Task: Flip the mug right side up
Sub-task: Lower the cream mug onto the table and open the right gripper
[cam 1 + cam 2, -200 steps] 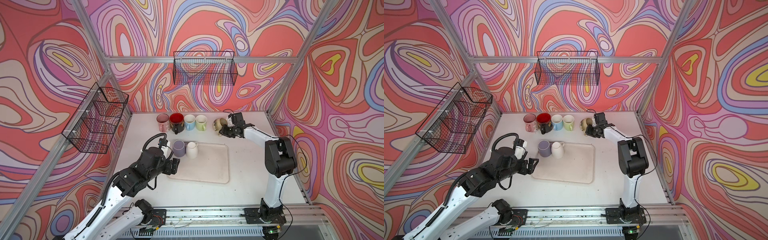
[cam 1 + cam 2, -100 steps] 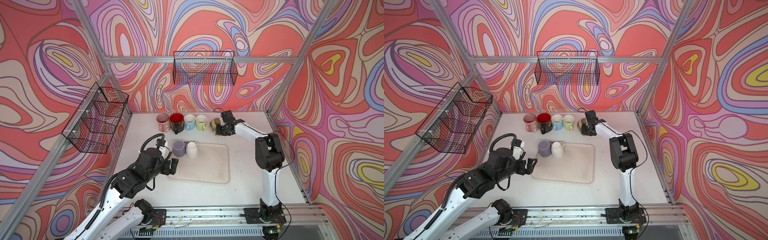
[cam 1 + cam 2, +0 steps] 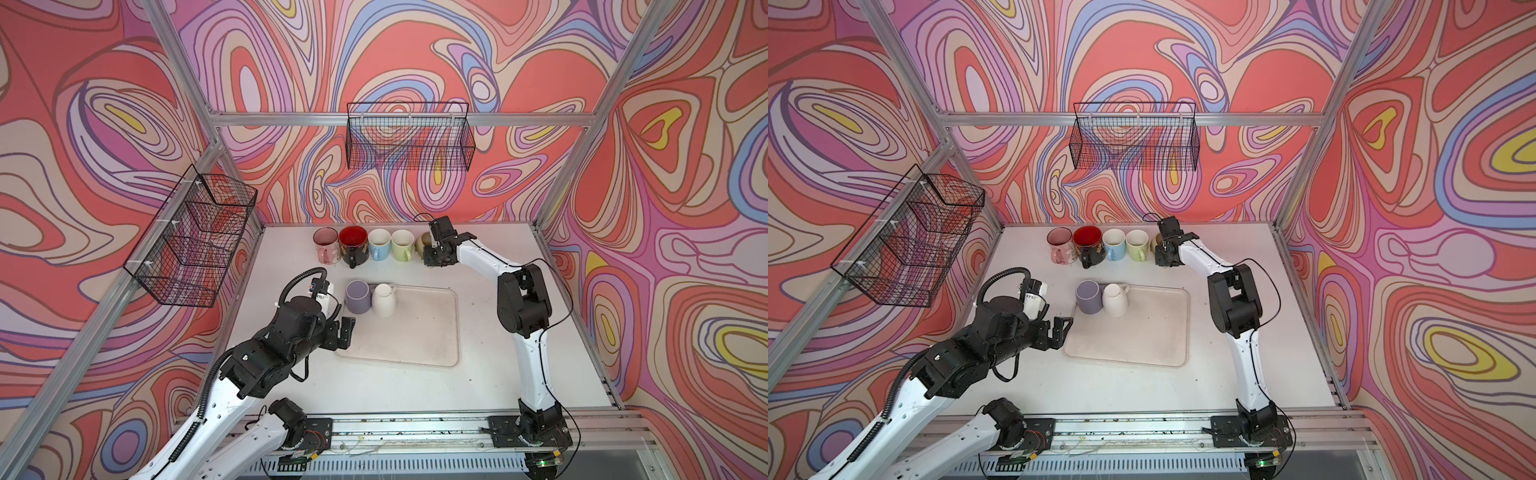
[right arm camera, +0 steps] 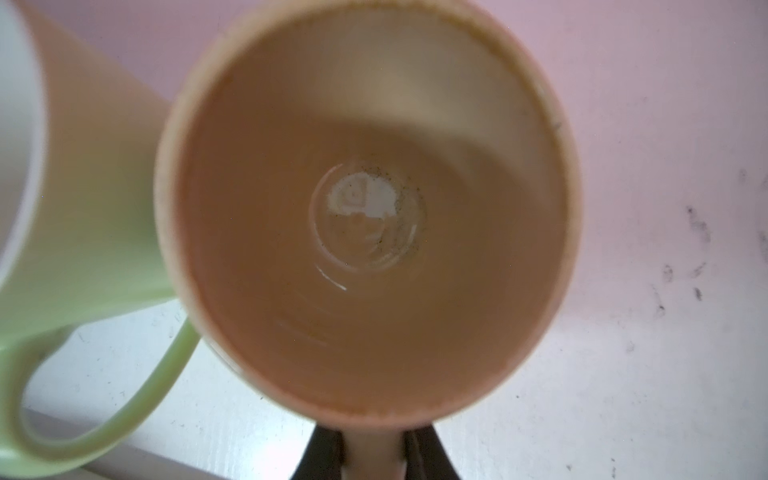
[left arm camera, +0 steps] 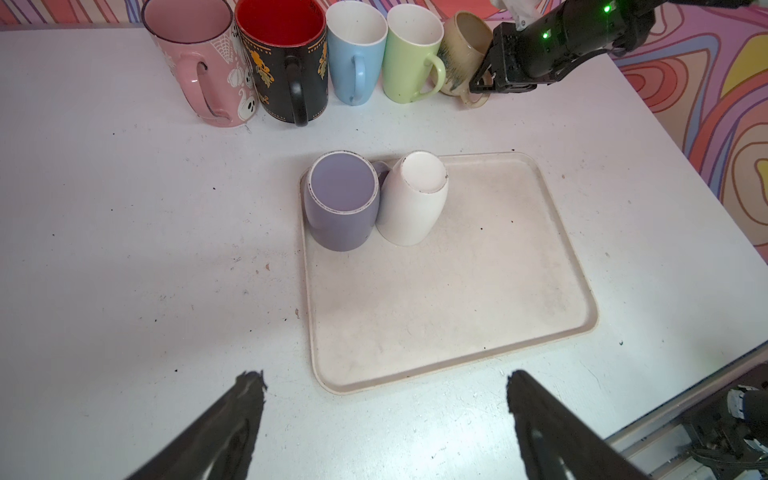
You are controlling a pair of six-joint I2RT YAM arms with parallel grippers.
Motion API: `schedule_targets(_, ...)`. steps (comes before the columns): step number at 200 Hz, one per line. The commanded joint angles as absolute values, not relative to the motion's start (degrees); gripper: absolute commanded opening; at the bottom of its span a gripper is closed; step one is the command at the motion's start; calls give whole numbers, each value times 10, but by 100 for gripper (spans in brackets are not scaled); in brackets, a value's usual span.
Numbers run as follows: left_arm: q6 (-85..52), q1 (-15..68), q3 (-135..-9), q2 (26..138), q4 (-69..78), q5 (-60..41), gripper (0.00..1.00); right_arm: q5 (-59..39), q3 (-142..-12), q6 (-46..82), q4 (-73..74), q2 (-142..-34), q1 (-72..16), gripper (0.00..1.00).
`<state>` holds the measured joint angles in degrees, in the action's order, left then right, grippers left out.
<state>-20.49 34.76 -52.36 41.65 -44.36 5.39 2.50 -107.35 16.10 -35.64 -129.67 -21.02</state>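
Note:
A beige mug is mouth up at the right end of the back row, close beside the green mug. My right gripper is shut on its handle; the left wrist view shows this grip too, at the beige mug. A purple mug and a white mug stand base up on the tray, touching each other. My left gripper is open and empty, by the tray's near left corner.
A pink mug, a black mug with a red inside and a blue mug stand upright in the back row. Wire baskets hang on the left wall and the back wall.
My right gripper has carried the beige mug leftwards up to the green mug. My left gripper has opened wider and drawn back a little from the purple mug.

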Motion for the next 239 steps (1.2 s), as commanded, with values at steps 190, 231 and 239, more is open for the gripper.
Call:
schedule_targets(190, -192, 329, -514, 411, -452, 36, 95, 87, -1122, 139, -394, -1311, -232, 30)
schedule_targets(231, -191, 329, -514, 410, -452, 36, 95, 85, -1117, 139, -396, -1304, -232, 32)
schedule_targets(239, -191, 329, -513, 411, -452, 37, 95, 84, -1115, 139, -396, -1301, -232, 33)
